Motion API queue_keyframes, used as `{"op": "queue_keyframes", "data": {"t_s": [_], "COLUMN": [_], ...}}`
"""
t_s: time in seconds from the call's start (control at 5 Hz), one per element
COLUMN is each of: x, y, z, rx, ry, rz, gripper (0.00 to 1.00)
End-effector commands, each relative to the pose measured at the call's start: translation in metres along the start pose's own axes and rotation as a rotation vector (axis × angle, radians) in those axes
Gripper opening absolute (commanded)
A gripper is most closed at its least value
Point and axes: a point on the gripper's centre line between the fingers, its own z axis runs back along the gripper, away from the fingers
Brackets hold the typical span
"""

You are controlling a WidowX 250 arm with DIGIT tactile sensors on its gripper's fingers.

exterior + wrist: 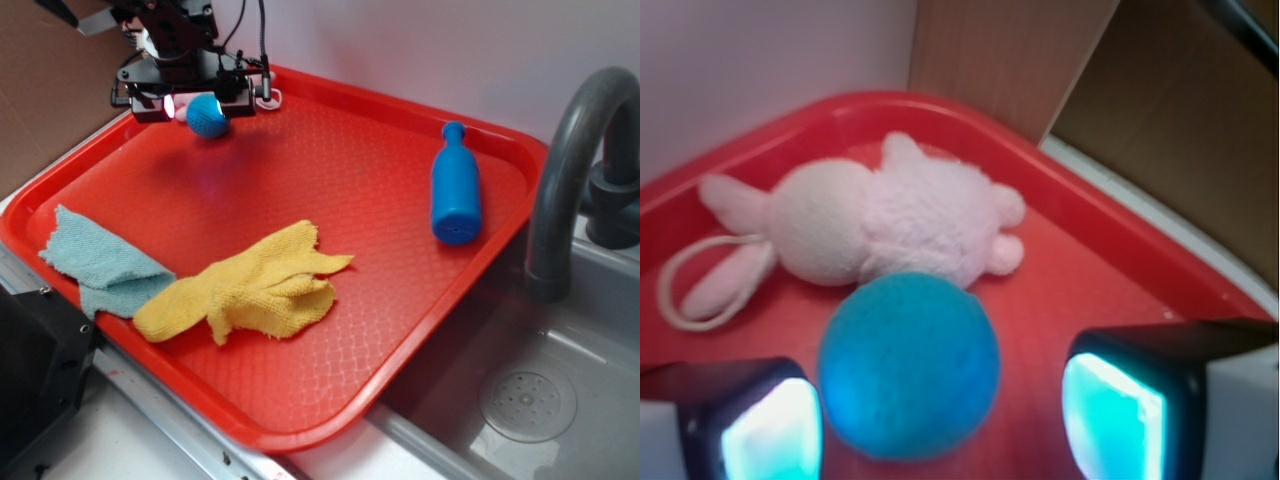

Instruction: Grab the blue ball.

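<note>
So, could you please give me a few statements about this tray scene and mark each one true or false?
1. The blue ball sits between the gripper's open fingers. True.
2. A pink plush bunny lies in the tray corner just beyond the ball. True.
3. The blue bottle-shaped toy stands upright on the red tray. False: it lies on its side near the tray's edge by the faucet.
4. The yellow cloth lies in the sink. False: it lies on the tray, overlapping the light teal cloth.
5. The gripper is clamped shut on the ball. False: gaps show on both sides of the ball.
</note>
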Motion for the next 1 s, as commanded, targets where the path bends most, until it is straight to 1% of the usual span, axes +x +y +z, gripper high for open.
{"op": "queue_keyframes", "data": {"t_s": [0.0, 0.2, 0.4, 0.6, 0.8], "x": [0.017, 0.008, 0.004, 0.008, 0.013], "y": [-0.001, -0.002, -0.001, 0.003, 0.006], "z": [-0.010, -0.012, -0.006, 0.006, 0.018], "rx": [0.005, -0.004, -0.014, -0.013, -0.076], "ry": [-0.023, -0.017, -0.015, 0.023, 0.082], "rz": [-0.005, -0.013, -0.020, -0.025, -0.081], "gripper": [1.00, 0.94, 0.00, 0.00, 0.00]}}
